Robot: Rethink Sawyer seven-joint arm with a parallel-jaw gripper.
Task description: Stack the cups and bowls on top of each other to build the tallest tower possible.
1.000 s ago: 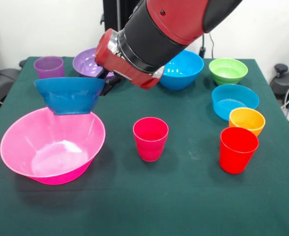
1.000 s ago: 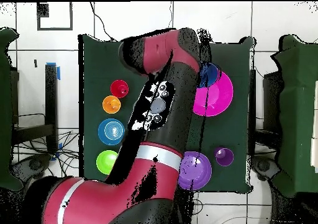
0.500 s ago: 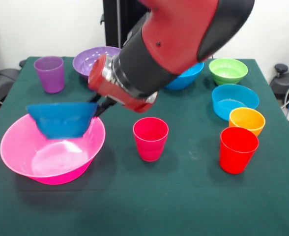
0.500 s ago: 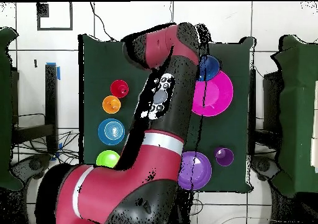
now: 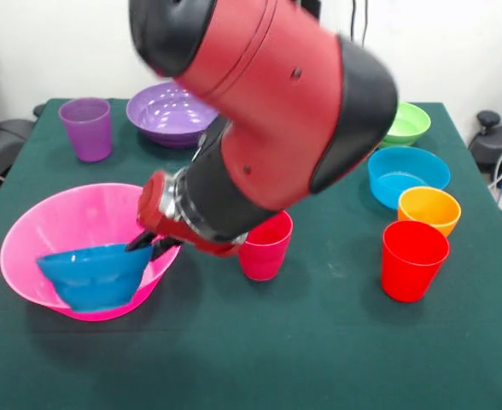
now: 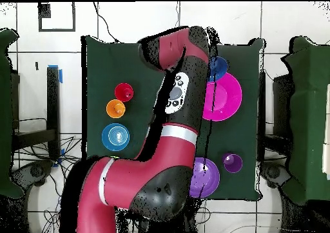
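Jaws grip the blue bowl point(image 5: 90, 275) by its rim, low over the pink bowl's near edge.

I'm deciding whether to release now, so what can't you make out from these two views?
- Hand, front view: the wrist hides how it grips the small dark blue bowl.
- Large blue bowl: hidden by the arm in both views.
- Magenta-pink cup: partly covered in the front view.
- Green bowl: partly covered in the front view, hidden overhead.

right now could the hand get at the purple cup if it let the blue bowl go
Probably yes. The purple cup stands upright and alone at the table corner, nothing over it; the hand is busy holding the blue bowl over the pink bowl's near edge.
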